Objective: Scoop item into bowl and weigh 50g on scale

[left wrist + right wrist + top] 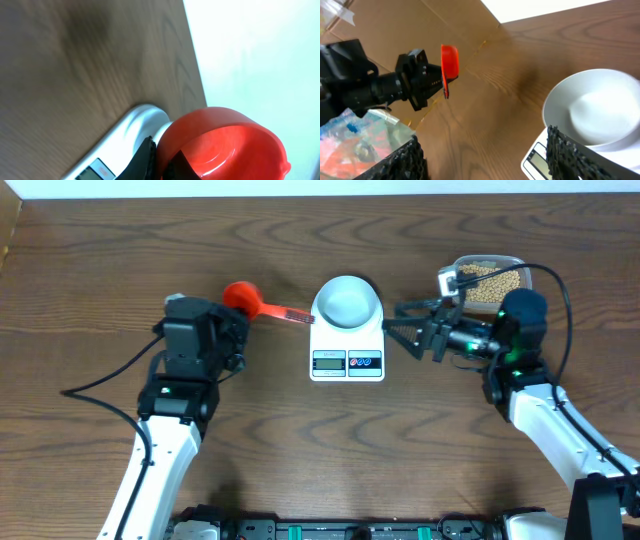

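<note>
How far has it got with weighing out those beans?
Done: the bowl sits on the scale, and the left gripper grips the red scoop. In hand: the right gripper hangs open beside the bowl. Left: scoop and bowl both look empty and the beans lie in the clear tub, so all the scooping and weighing is to come.

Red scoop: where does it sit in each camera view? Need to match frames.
Overhead: red scoop upper left of centre, just left of the scale.
Left wrist: scoop bottom right, close up.
Right wrist: scoop upper left of centre, edge-on.
Shared landmark: the scale, visible in all three.
</note>
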Available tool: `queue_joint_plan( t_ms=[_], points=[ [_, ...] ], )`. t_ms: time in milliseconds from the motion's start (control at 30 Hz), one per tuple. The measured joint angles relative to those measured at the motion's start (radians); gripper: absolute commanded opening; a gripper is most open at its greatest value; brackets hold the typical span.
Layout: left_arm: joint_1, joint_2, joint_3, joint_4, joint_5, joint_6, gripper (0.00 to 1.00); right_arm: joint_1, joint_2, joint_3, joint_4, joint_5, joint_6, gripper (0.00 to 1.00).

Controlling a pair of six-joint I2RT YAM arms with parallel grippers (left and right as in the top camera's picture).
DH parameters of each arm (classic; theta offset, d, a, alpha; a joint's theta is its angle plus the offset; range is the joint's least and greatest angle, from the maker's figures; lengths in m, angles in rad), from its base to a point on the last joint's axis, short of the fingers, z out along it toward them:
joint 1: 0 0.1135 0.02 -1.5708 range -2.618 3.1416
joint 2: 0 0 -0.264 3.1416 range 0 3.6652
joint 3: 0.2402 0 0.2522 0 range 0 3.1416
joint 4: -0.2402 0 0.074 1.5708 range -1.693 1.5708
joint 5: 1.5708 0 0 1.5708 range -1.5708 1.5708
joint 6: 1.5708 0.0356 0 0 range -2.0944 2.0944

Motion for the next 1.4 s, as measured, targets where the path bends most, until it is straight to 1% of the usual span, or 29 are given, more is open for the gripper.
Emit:
queue_joint_plan(
  t_ms=[167, 333, 433, 700, 900, 1400],
  points=[
    [-0.076, 0.011, 0.000, 0.027, -0.031, -0.036, 0.07, 0.076, 0.000, 0.000, 0.026, 0.074, 0.005, 0.68],
    [-0.138, 0.048, 0.000, 0.110, -0.046, -0.053, 0.07, 0.148, 0.000, 0.000, 0.036, 0.144, 0.008, 0.66],
    [-0.167, 0.066, 0.000, 0.132, -0.049, -0.061, 0.07, 0.168, 0.000, 0.000, 0.038, 0.175, 0.008, 0.63],
    [-0.208, 0.093, 0.000, 0.173, -0.053, -0.065, 0.07, 0.181, 0.000, 0.000, 0.042, 0.209, 0.013, 0.49],
    [-0.245, 0.105, 0.000, 0.208, -0.053, -0.065, 0.07, 0.185, 0.000, 0.000, 0.041, 0.215, 0.014, 0.43],
    [-0.293, 0.127, 0.000, 0.214, -0.053, -0.065, 0.07, 0.198, 0.000, 0.000, 0.042, 0.217, 0.015, 0.28]
  ],
)
